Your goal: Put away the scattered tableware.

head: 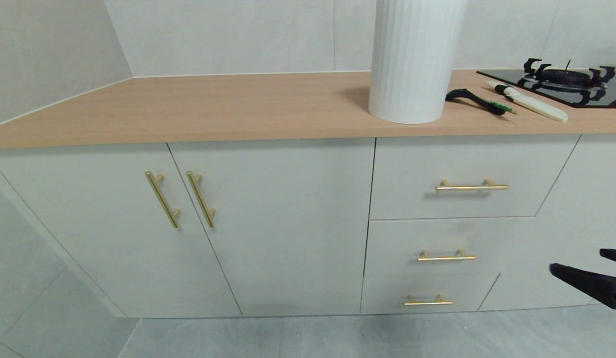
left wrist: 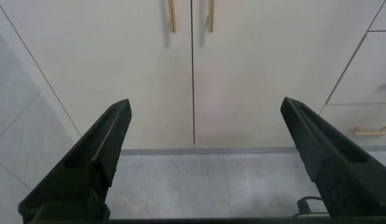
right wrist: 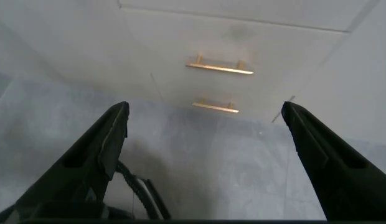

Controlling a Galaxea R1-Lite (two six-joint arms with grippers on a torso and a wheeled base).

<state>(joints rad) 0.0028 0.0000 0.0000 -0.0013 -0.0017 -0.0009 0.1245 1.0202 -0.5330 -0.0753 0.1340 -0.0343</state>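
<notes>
On the wooden countertop [head: 213, 107] stands a tall white ribbed holder [head: 414, 59]. To its right lie a black scoop with a green handle [head: 477, 101] and a long white utensil [head: 529, 102]. My right gripper [head: 576, 261] hangs open and holding nothing, low at the right in front of the drawers, well below the counter. In the right wrist view the right gripper [right wrist: 205, 109] faces the two lower drawer handles [right wrist: 219, 66]. My left gripper [left wrist: 204, 109] is open with nothing between its fingers, low near the floor, facing the double cabinet doors [left wrist: 193, 68].
A black gas hob [head: 566, 82] sits at the counter's far right. Below are two doors with gold handles [head: 181, 199] and three drawers [head: 467, 186]. Tiled walls close the back and left. Grey floor tiles [head: 288, 338] lie in front of the cabinet.
</notes>
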